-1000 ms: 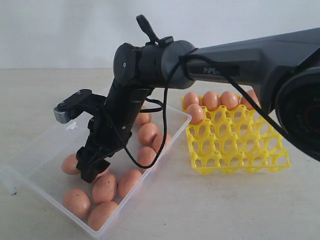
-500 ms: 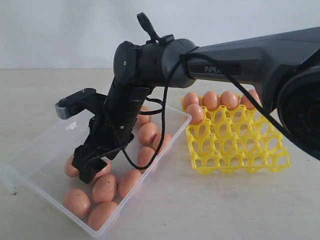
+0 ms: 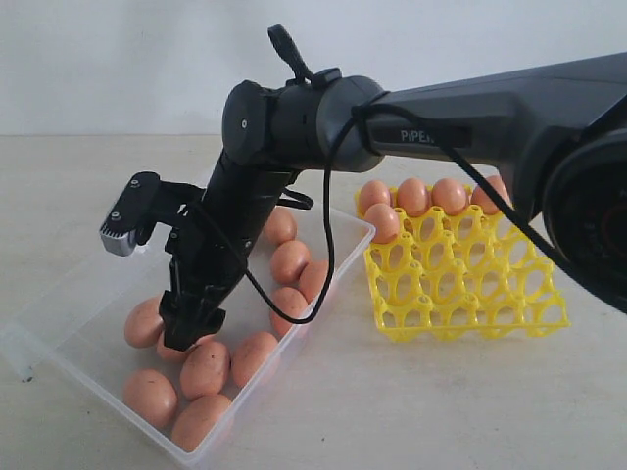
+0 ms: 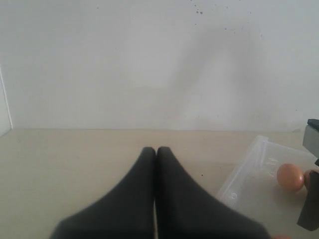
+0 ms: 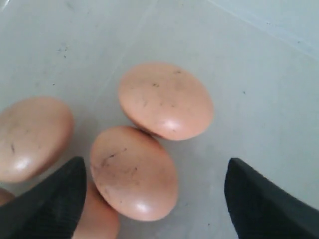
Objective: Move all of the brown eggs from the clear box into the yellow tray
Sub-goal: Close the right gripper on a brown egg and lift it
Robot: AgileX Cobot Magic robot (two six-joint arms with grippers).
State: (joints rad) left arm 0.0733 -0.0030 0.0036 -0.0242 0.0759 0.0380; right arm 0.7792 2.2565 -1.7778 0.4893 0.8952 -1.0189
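Right tool (image 3: 186, 328), jaws spread wide and empty, hangs inside clear box (image 3: 69, 294) straight over one brown egg (image 5: 134, 172); egg lies between fingers (image 5: 45, 209), nearer one, long axis slanted across gap. Left tool (image 4: 155, 159) closed, well apart.

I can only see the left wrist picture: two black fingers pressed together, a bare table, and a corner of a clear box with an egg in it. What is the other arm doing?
Observer: The right gripper is down inside the clear box, among the brown eggs.
Visitor: Has it grabbed one?
Observer: No. Its own camera shows its fingers wide apart on either side of an egg, not closed on it.
Visitor: Are any eggs in the tray?
Observer: Yes, five show along the far side of the yellow tray. The rest of its cups are empty.
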